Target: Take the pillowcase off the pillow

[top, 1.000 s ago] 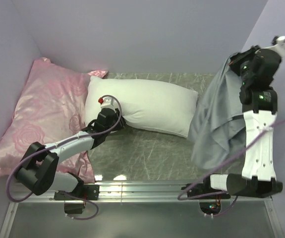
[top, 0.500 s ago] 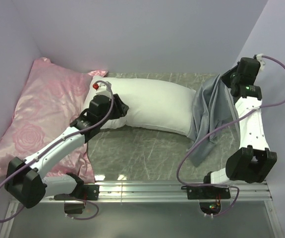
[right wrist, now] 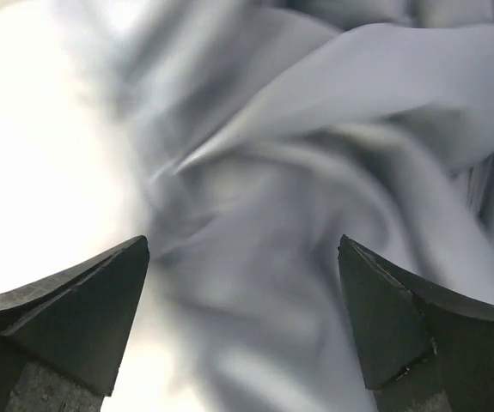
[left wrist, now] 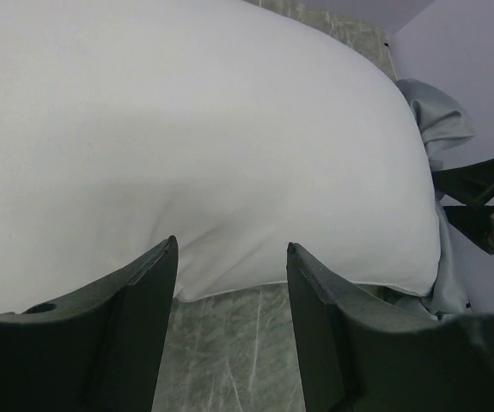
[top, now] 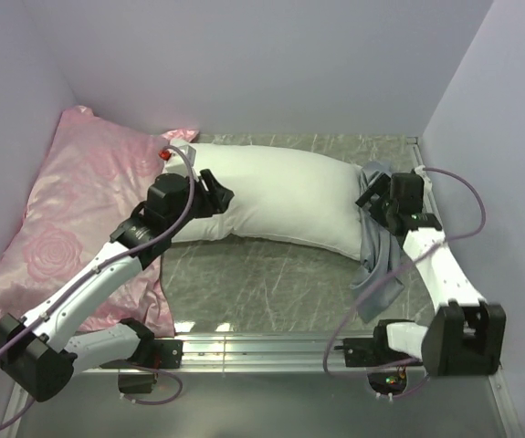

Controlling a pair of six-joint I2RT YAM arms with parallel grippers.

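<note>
The white pillow (top: 280, 196) lies bare across the back of the table, and it fills the left wrist view (left wrist: 186, 129). The grey pillowcase (top: 377, 260) sits crumpled in a strip at the pillow's right end, off the pillow; it shows in both wrist views (left wrist: 440, 129) (right wrist: 315, 172). My left gripper (top: 216, 197) (left wrist: 232, 245) hovers at the pillow's near left edge, open, with the pillow's edge and table showing between its fingers. My right gripper (top: 372, 195) (right wrist: 243, 245) stands wide open just over the pillowcase heap, gripping nothing. A white patch of pillow (right wrist: 23, 172) shows at its left.
A shiny pink rose-patterned pillow (top: 70, 219) leans in the left corner, touching the white pillow's left end. Lilac walls close the back and both sides. A metal rail (top: 262, 347) runs along the near edge. Bare marbled tabletop (top: 262, 278) lies before the pillow.
My right arm came down from high up and opened, so the pillowcase dropped into a heap at the pillow's right end. My left arm shifted up over the pillow's edge and its jaws widened.
</note>
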